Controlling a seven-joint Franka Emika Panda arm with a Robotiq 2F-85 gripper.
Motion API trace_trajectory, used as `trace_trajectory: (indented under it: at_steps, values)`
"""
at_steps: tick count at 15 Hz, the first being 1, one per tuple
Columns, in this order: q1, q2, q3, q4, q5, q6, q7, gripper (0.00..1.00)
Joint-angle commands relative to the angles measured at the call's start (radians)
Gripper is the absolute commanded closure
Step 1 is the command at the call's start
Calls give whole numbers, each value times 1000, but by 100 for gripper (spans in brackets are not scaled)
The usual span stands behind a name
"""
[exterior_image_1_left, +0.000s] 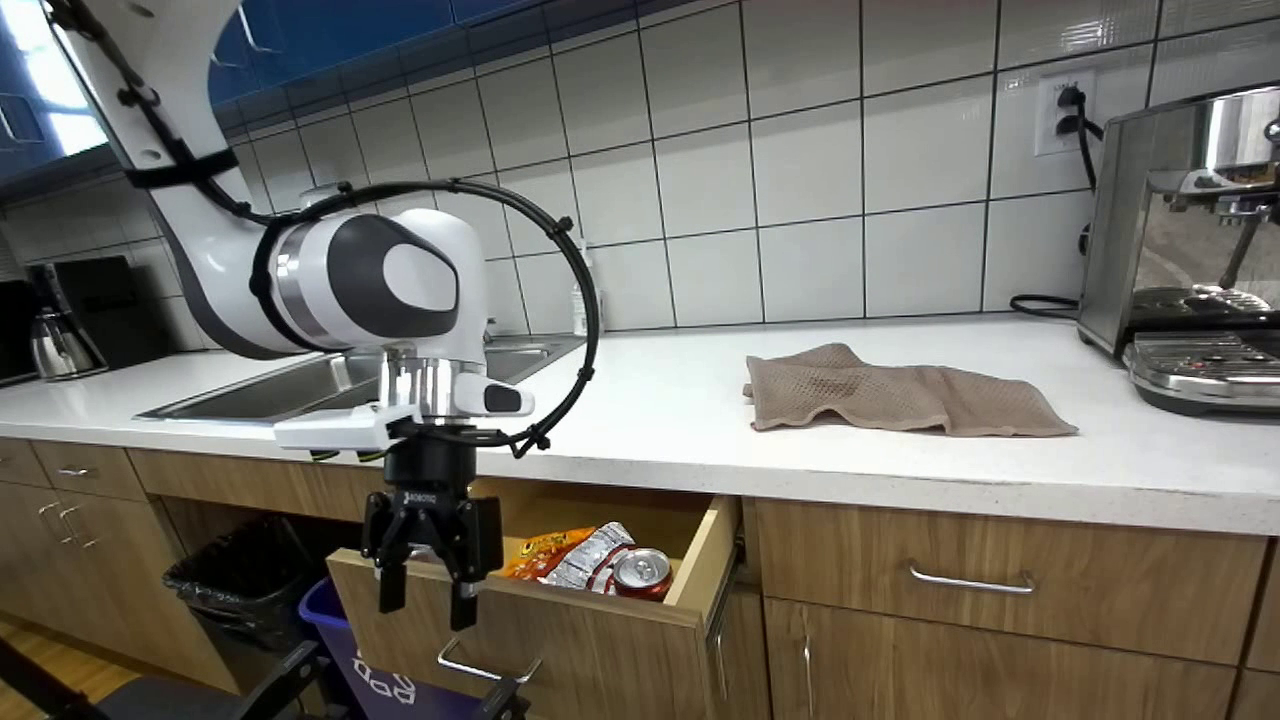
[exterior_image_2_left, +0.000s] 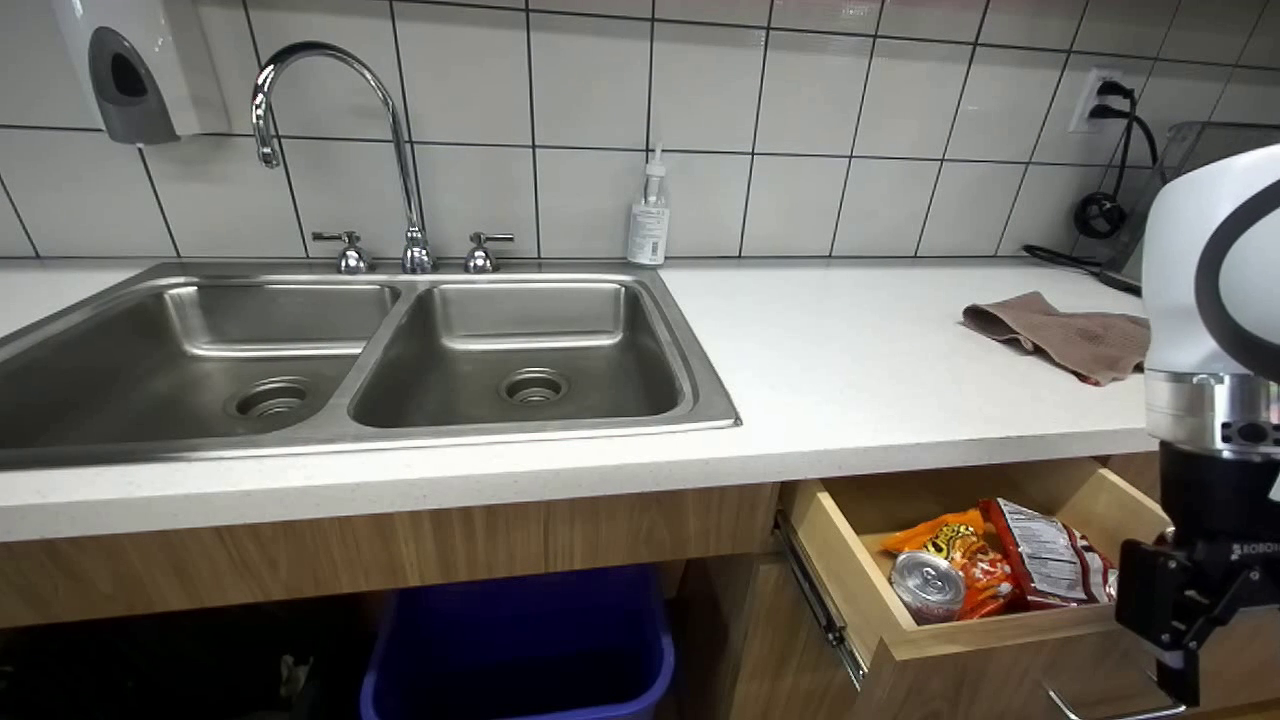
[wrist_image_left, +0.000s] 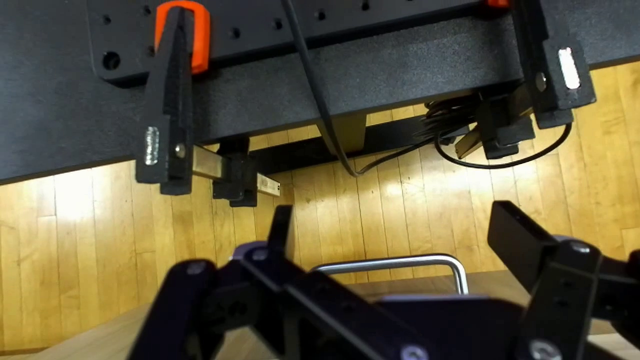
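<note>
gripper (exterior_image_1_left: 428, 603): pointing down at a tilt, my fingers (wrist_image_left: 517, 245) spread well apart, nothing held between them.
handle (wrist_image_left: 395, 262): nearest thing to me, a bent, shiny metal bar on the drawer front, showing below and between the fingertips; no contact that i can see, exact gap i can't judge.
technique: the fingers line up along the bar, not across it, so i judge a pinch would want the wrist turned; slow and centred, force square to the front so nothing binds.
drawer (exterior_image_1_left: 610, 650): pulled out in both exterior views; flat brown woodgrain front, paler wooden box, metal slide (exterior_image_2_left: 819, 600) down its side.
packets: inside, a crinkled orange packet (exterior_image_2_left: 965, 555) beside a red packet (exterior_image_2_left: 1050, 555) with a silver printed back.
cans: rigid cylinders, silver can (exterior_image_2_left: 928, 585) next to the orange, red can (exterior_image_1_left: 642, 572) next to the red; i read two.
bin (exterior_image_2_left: 530, 610): smooth blue-purple plastic, under the counter.
counter (exterior_image_1_left: 680, 400): smooth white slab overhead of the drawer.
towel (exterior_image_1_left: 890, 395): brown, waffle-textured, rumpled on the counter.
sink (exterior_image_2_left: 712, 385): brushed steel, two rounded basins.
clamps (wrist_image_left: 172, 120): black, orange-padded, gripping the dark table (wrist_image_left: 50, 100) above plank floor (wrist_image_left: 75, 260).
</note>
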Motion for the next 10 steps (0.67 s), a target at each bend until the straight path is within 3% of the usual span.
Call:
trace_trajectory:
  at_steps: [1, 10]
  values:
    - [-14, 42, -6, 2, -36, 47, 8, 0]
    - [6, 134, -48, 2, -100, 249, 31, 0]
